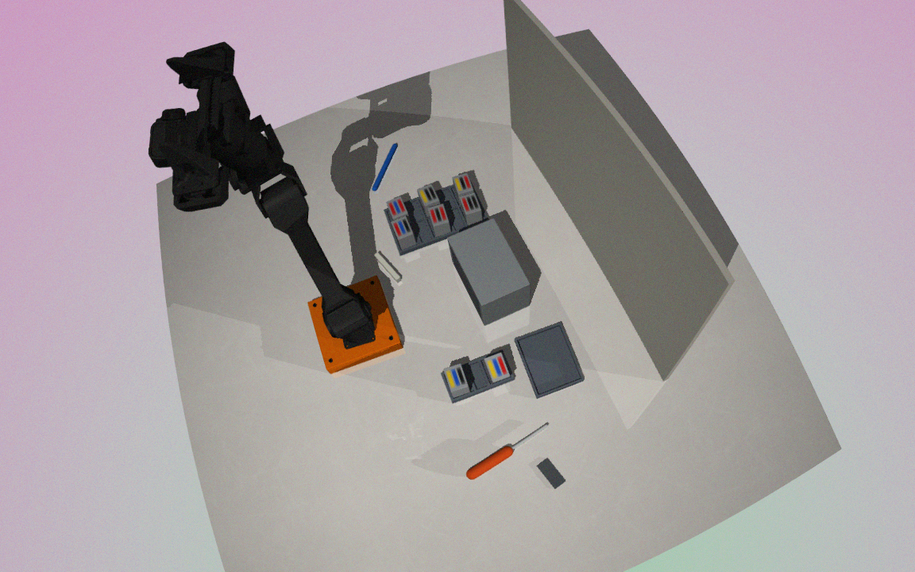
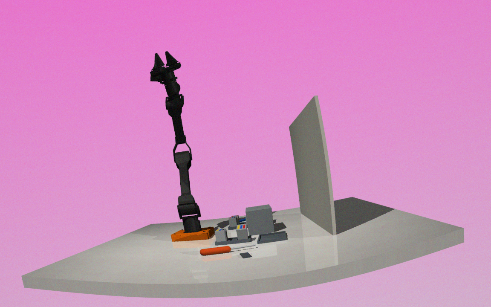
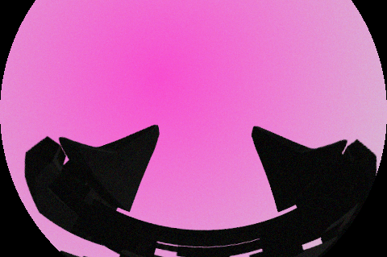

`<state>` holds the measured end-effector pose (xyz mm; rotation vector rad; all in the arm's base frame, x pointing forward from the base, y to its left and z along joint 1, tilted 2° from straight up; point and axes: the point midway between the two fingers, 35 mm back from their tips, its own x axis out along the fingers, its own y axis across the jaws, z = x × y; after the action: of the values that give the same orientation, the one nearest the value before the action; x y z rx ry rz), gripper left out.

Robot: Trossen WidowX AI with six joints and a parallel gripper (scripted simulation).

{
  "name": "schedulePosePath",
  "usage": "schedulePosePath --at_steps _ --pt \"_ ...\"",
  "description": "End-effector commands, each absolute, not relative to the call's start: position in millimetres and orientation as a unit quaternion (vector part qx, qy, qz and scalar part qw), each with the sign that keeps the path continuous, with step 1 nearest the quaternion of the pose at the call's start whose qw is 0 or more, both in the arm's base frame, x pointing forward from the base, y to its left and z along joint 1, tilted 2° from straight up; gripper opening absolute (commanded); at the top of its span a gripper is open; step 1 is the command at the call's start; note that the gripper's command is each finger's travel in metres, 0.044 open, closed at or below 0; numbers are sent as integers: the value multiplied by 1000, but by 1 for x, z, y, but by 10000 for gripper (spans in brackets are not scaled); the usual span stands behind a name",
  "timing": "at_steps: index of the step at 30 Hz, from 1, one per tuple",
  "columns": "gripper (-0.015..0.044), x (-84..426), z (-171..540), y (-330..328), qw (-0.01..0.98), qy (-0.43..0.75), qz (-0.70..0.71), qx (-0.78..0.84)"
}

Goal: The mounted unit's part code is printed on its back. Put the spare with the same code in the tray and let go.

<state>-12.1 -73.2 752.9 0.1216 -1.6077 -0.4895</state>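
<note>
My gripper [image 2: 161, 52] [image 3: 206, 130] is open and empty, raised high above the table and pointing up. A large dark rack [image 1: 420, 240] holds several grey units with coloured stripes on top. A smaller rack [image 1: 479, 376] [image 2: 233, 241] holds two more, with a gap between them: one unit [image 1: 456, 380] [image 2: 221, 234] striped yellow, blue and black, the other [image 1: 497, 367] [image 2: 241, 232] yellow, blue and red. The grey tray [image 1: 550, 361] [image 2: 272, 240] beside it is empty. A big grey block [image 1: 489, 263] [image 2: 258, 220] stands between racks. No printed code is readable; I cannot tell which unit is mounted.
A tall panel [image 1: 610, 184] [image 2: 311, 164] stands at the right. A blue rod [image 1: 384, 168] lies behind the large rack, a pale bar [image 1: 388, 266] near the orange base [image 1: 333, 359] [image 2: 192, 234]. A screwdriver [image 1: 489, 462] [image 2: 215, 250] and dark block [image 1: 550, 473] [image 2: 245, 255] lie in front.
</note>
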Motion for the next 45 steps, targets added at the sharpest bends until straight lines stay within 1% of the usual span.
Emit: schedulePosePath --at_steps 1,6,10,21,26,31,38,45 --pt "440 16 740 -127 696 -661 -260 109" --pt "440 68 711 -190 739 -568 -315 179" --pt "440 117 678 -227 776 -478 -346 223" --pt "440 213 612 -253 832 -325 -352 280" --pt "440 264 575 -248 858 -237 -341 303" --pt "440 301 541 -239 878 -155 -333 307" --pt "440 371 453 -200 913 61 -298 273" --pt "440 412 363 -133 913 273 -220 206"
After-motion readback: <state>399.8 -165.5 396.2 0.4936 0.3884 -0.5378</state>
